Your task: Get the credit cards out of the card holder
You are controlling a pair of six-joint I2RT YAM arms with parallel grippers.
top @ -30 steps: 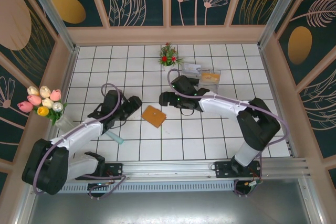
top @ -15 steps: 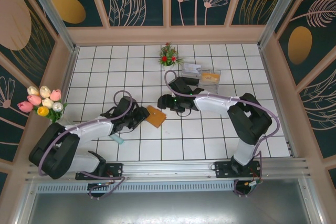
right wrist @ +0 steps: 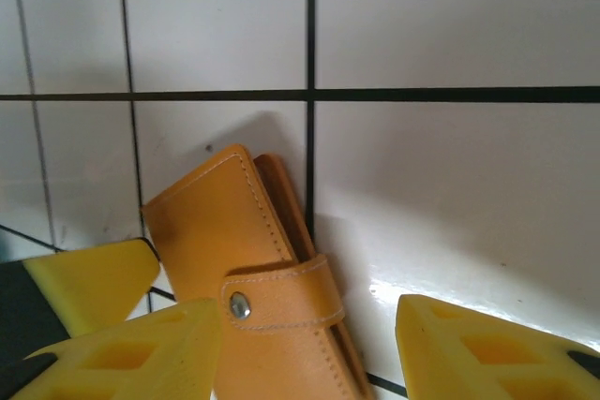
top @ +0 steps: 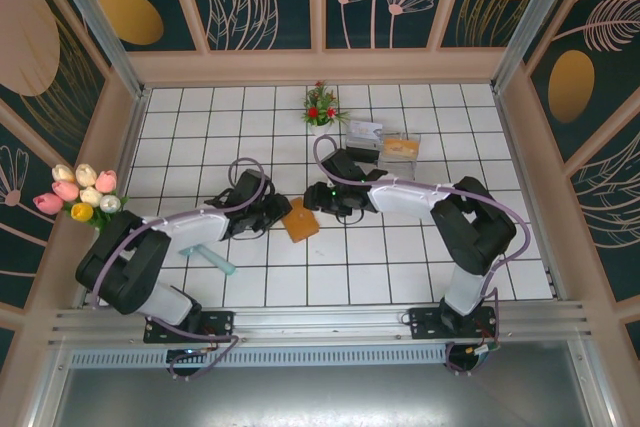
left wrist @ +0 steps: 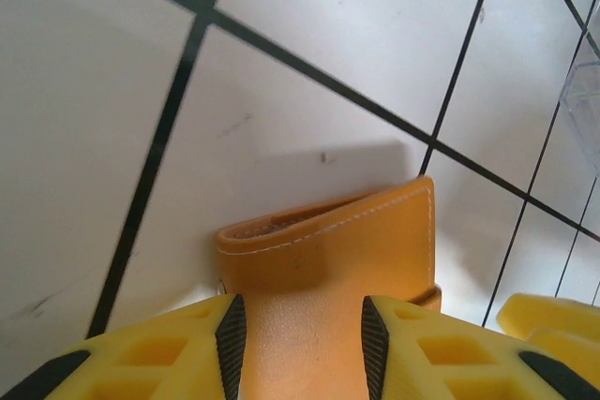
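Note:
The orange-brown card holder lies folded on the white tiles, its snap strap fastened. My left gripper reaches it from the left; in the left wrist view the card holder runs between and under the pads, which stand partly apart. My right gripper comes from the right, open, its fingers either side of the strap with bare floor beside one. A left finger shows there too. A teal-green long-handled tool lies by the left arm. Any cards inside the card holder are hidden.
A clear tray holding an orange-tan card and a white card stand at the back right. A small potted plant is to the left of them. A flower bunch leans at the left wall. Panelled walls close in the tiled floor.
Both grippers have closed in on the card holder, the left one travelling right. Both pairs of jaws have narrowed. The card holder has shifted and turned slightly.

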